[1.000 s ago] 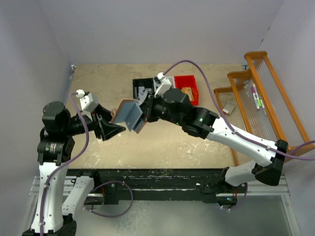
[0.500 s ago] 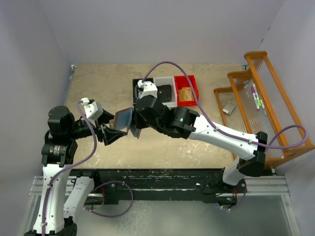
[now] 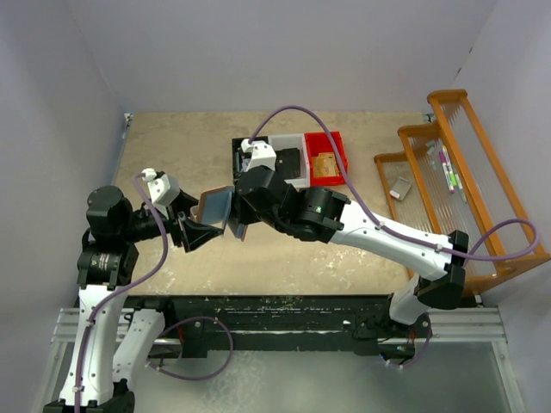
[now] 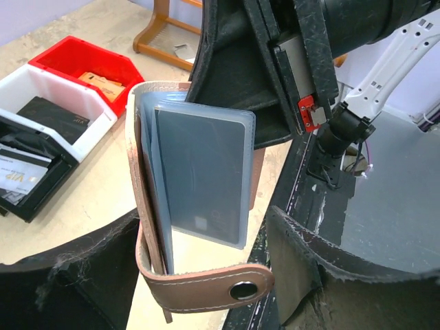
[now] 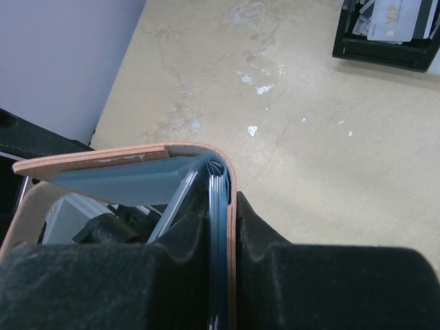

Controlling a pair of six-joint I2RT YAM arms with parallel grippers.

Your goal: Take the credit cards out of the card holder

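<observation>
Upper centre on the worktop [image 3: 172,146], side by side: black bin [image 3: 235,155], white bin [image 3: 289,138], red bin [image 3: 325,135]. A black wallet [image 3: 288,163] lies in the white one, a tan-orange wallet [image 3: 325,165] in the red. Orange rack [image 3: 482,185] stands at right.

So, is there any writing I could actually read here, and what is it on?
"VIP": on a pale card lying in the black bin.
Print on the orange item in the red bin: too blurred to read.
The card holder: no lettering shows on it.
</observation>
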